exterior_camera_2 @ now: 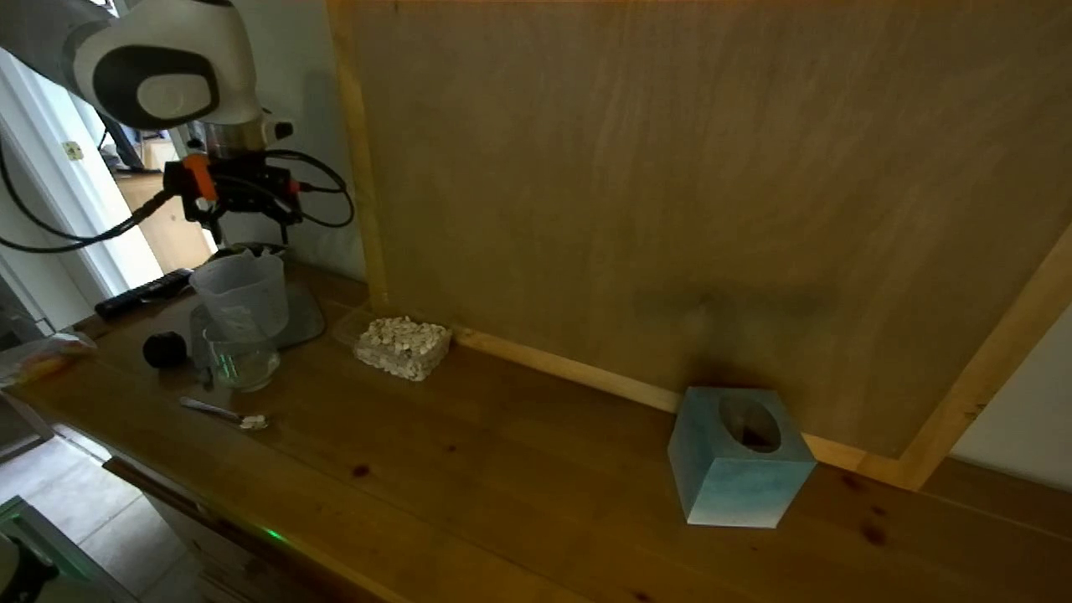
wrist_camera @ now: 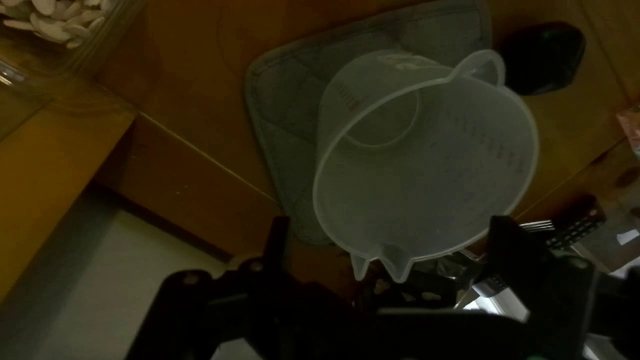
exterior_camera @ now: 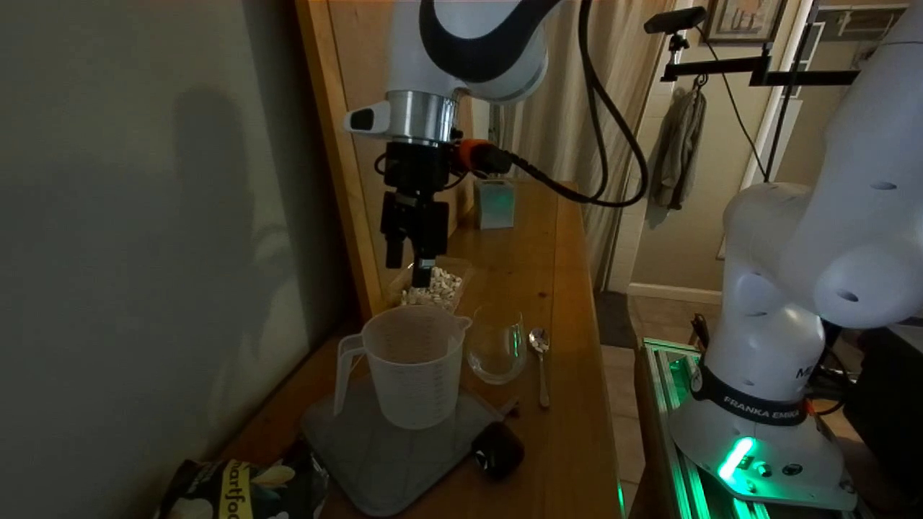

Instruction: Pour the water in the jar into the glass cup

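The jar [exterior_camera: 418, 393], a large translucent whitish pitcher with a side handle, stands upright on a grey pad in both exterior views [exterior_camera_2: 251, 301]. In the wrist view the jar [wrist_camera: 425, 175] shows its wide mouth; I cannot tell how much water is in it. The glass cup [exterior_camera: 497, 353], small and clear, stands upright beside the jar on the table, also in an exterior view [exterior_camera_2: 243, 366]; it is out of the wrist view. My gripper [exterior_camera: 409, 272] is open and empty above the jar, fingers pointing down [exterior_camera_2: 251, 236]. In the wrist view the fingertips [wrist_camera: 391, 220] are wide apart.
The grey pad [exterior_camera: 360, 461] lies under the jar, with a black object [exterior_camera: 497, 450] at its edge. A spoon [exterior_camera: 542, 367] lies beside the glass. A container of pale flakes [exterior_camera_2: 402, 347] and a bluish tissue box [exterior_camera_2: 741, 469] stand along the wooden panel. A snack bag [exterior_camera: 241, 490] lies nearby.
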### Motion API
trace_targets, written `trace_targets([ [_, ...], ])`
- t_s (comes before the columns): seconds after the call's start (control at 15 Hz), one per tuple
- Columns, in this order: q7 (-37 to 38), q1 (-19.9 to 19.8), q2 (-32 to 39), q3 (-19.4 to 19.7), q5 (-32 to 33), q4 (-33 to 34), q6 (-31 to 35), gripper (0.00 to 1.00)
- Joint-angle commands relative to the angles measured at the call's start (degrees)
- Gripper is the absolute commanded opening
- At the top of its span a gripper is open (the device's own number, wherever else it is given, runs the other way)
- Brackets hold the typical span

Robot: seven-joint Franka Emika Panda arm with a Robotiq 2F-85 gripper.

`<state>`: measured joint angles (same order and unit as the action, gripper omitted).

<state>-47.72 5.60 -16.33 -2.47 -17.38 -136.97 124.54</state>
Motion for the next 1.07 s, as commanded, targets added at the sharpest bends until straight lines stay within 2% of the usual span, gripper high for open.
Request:
trace_targets([
  [0.0,1.3,2.0,-5.7,0.6,0.5,-3.3,-1.5,1.00],
  [0.27,3.3,3.4,-10.8,0.3,0.9,-6.9,-2.2,1.00],
  [0.8,16.2,3.6,-21.0,-0.8,6.5,-14.3,-2.6,1.00],
  [0.87,17.2,3.8,-21.7,-0.7,7.4,-14.7,-2.8,1.00],
  [0.93,14.9,5.3,-18.2,1.1,6.2,-12.6,-1.9,1.00],
  [1.0,15.2,5.5,-18.8,1.3,6.4,-13.0,-1.9,1.00],
])
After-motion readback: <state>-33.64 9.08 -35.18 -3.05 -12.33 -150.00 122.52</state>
